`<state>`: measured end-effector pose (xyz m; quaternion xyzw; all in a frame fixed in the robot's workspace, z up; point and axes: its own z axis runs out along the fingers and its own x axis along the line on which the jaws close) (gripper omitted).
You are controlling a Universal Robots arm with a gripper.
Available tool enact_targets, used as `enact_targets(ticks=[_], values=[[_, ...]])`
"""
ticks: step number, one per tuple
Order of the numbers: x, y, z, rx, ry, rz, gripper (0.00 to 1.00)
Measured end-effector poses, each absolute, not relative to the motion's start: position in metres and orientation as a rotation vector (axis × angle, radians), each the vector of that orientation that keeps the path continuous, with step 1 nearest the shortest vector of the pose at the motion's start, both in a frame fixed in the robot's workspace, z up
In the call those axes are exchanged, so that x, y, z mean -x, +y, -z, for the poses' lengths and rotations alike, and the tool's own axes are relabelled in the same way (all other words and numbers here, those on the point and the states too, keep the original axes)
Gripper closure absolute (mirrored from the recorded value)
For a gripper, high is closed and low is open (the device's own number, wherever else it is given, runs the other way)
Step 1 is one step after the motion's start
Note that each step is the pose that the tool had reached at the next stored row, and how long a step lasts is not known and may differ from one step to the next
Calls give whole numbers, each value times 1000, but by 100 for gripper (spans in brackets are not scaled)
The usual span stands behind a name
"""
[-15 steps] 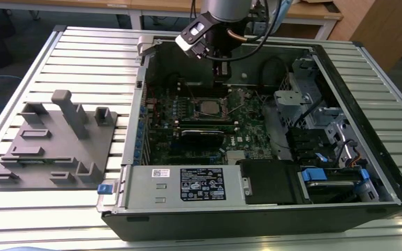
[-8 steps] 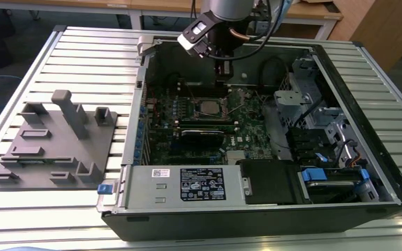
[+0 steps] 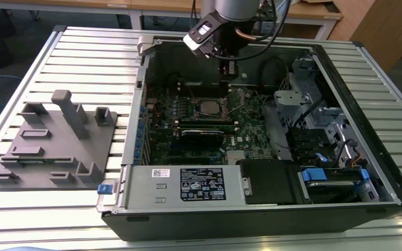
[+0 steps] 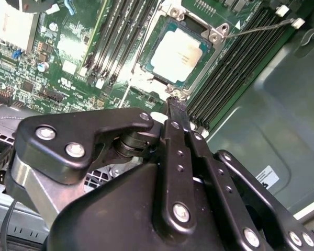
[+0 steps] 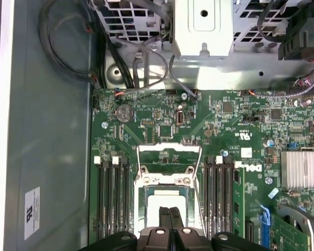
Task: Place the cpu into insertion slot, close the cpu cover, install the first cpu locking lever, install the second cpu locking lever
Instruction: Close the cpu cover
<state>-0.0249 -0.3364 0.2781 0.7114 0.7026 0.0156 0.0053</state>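
My pincer point(image 4: 176, 103) is pressed together, the tips meeting with nothing between them, and hangs close over one edge of the insertion slot point(image 4: 215, 34). The cpu point(image 4: 179, 54) lies flat in that slot, its dull silver top uncovered.

The first wrist view adds what the second lacks. There the cpu cover point(image 5: 167, 148) stands swung open on the side of the slot away from my fingertips, with green board showing through its window. Black memory slots point(image 5: 112, 193) flank the insertion slot on both sides. The second wrist view in turn shows a thin metal lever point(image 4: 256, 27) running outward from a corner of the slot.

The exterior view takes in the whole computer case point(image 3: 243, 225). A grey fixture plate point(image 3: 54, 141) sits outside it, well apart from the slot toward the exterior view's left. A white-and-black label sticker point(image 3: 201, 183) lies on the metal box nearer the camera than the slot. A small white label point(image 5: 32, 212) sits on the case wall beside the board. I cannot read the print on either.
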Motion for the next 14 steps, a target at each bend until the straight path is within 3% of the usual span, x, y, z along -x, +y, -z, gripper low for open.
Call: enact_targets(ticks=[14], values=[[20, -336, -278, -2230, 2197, -49, 90]])
